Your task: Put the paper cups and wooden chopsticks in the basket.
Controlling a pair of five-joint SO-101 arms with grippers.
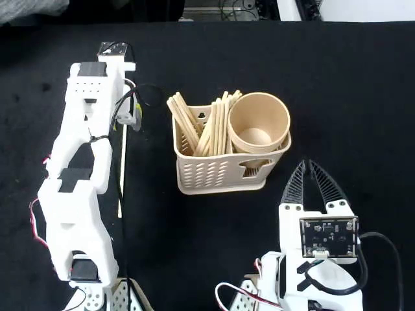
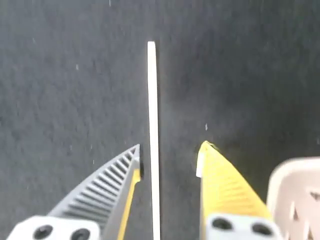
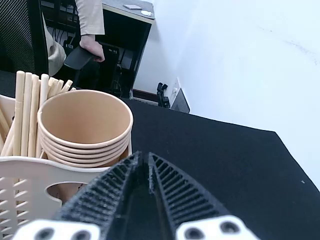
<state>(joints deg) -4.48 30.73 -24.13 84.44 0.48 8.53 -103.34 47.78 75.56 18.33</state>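
Black cloth covers the table (image 1: 350, 84). The white left arm (image 1: 78, 168) stretches along the table's left side; the right arm's white wrist block (image 1: 318, 259) sits at the near edge.

Basket (image 1: 214, 175): cream plastic with perforated walls, upright on the cloth. It stands just ahead of the right gripper (image 1: 310, 165), a little to that gripper's left, with bare cloth between the black fingertips and the basket wall. The right wrist view looks past the right gripper (image 3: 143, 157) onto the basket wall (image 3: 25, 170) close in front.

Right gripper state: black ribbed fingers pressed together at the tips, nothing between them.

Paper cups (image 1: 258, 129): tan, nested in one stack, upright in the end of the basket nearest the right gripper. Several rims of the stack (image 3: 85, 120) show above the basket edge.

Wooden chopsticks (image 1: 217, 126): a bundle leaning in the other end of the basket, beside the cups, tips rising above the rim (image 3: 27, 100).

Left gripper (image 2: 170, 149) state: part open, holding nothing.

One loose chopstick (image 2: 151, 100) lies flat on the cloth, well apart from the right gripper. It runs between the left gripper's fingers and on past the tips. It passes just beside the grey finger (image 2: 115, 175), apart from the yellow finger (image 2: 220, 175). From above, this chopstick (image 1: 122, 168) lies alongside the left arm, outside the basket. A corner of the basket (image 2: 295, 190) shows beside the yellow finger.
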